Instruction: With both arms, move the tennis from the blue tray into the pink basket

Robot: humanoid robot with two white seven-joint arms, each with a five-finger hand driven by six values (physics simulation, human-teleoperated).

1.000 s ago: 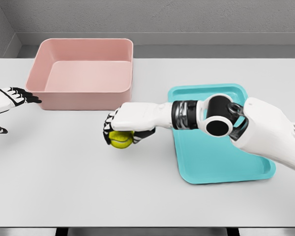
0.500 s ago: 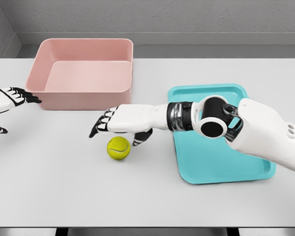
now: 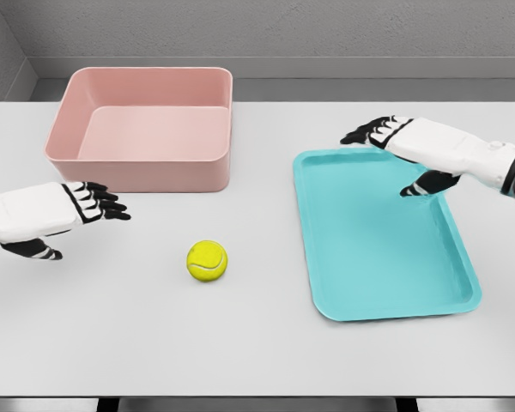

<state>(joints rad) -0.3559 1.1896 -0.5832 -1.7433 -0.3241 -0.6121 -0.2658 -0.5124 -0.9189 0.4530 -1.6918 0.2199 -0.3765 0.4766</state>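
White tabletop (image 3: pixel 266 352) carries a pink basket (image 3: pixel 146 129) toward its far left corner and a blue tray (image 3: pixel 382 236) on the right side. The right hand (image 3: pixel 403 146) hovers over the tray's far edge, fingers spread, holding nothing. The left hand (image 3: pixel 56 210) hangs near the left edge, fingers loosely extended. The tennis ball (image 3: pixel 207 260) lies on the tabletop between tray and left hand.
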